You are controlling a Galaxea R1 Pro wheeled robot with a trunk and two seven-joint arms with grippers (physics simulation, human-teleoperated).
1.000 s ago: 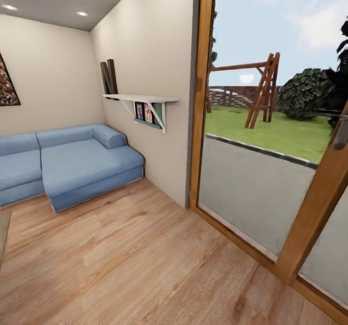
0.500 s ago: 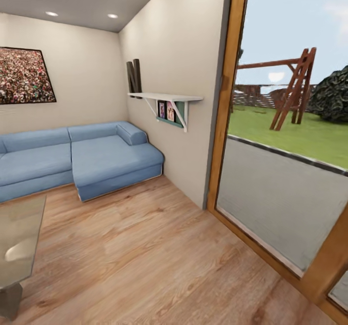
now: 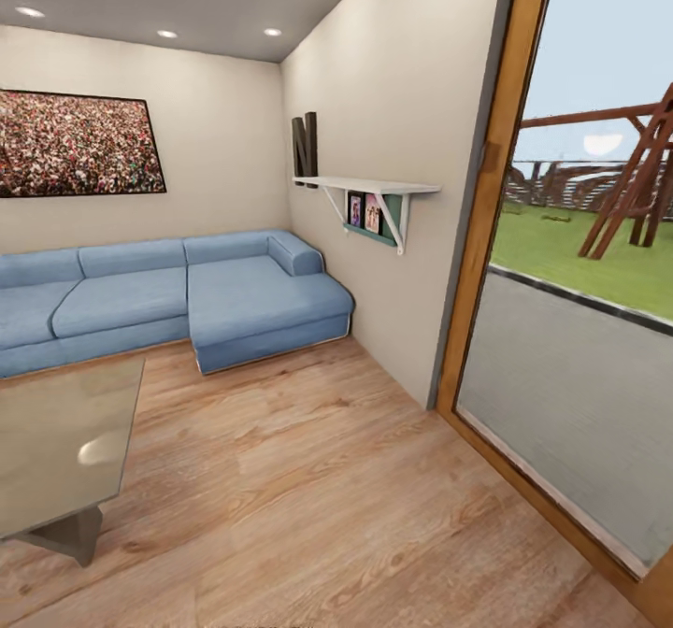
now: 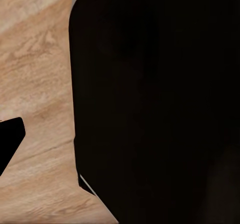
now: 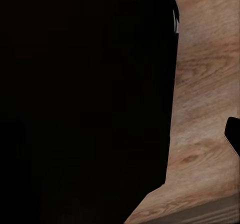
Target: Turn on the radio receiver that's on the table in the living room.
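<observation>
The robot looks into the living room, the glossy worktop [image 3: 65,441] lying low on its left-arm side before the blue sofa [image 3: 168,296], no red radio on the showing corner, and either tool's state I cannot tell.

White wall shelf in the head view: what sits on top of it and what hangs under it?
On the white wall shelf stand dark upright letter shapes. Under it, between the brackets, sits a green holder with small pictures; their content is too small to tell.
</observation>
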